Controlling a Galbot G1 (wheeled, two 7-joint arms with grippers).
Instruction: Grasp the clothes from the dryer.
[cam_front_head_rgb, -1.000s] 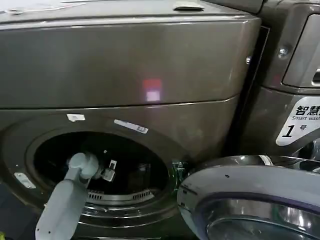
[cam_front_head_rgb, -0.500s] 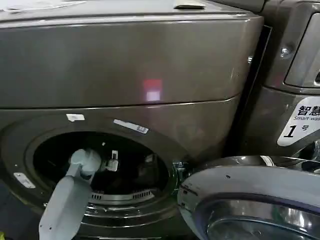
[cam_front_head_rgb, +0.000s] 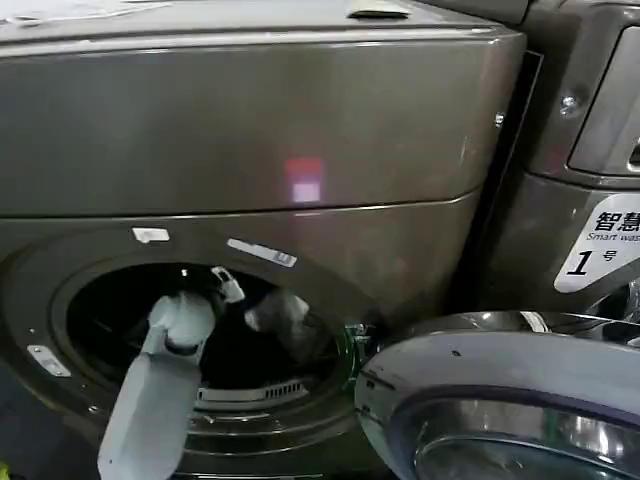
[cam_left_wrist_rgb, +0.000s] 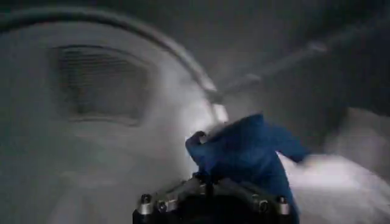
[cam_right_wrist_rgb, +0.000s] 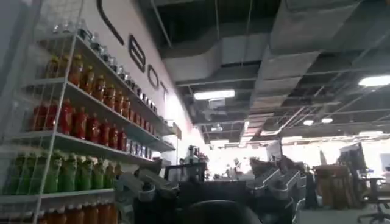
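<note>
The left arm is reaching through the porthole of the dryer (cam_front_head_rgb: 300, 130), and compared to half a second back the left gripper (cam_front_head_rgb: 228, 284) has lifted toward the top of the opening. There's now a pale cloth (cam_front_head_rgb: 283, 312) showing just beside it in the drum that wasn't visible before. From the wrist view the left gripper (cam_left_wrist_rgb: 210, 182) is clamped on a dark blue cloth (cam_left_wrist_rgb: 247, 152), bunched up right at its fingers, with pale fabric behind it. Right gripper (cam_right_wrist_rgb: 207, 189) is parked out in the room, fingers spread apart.
</note>
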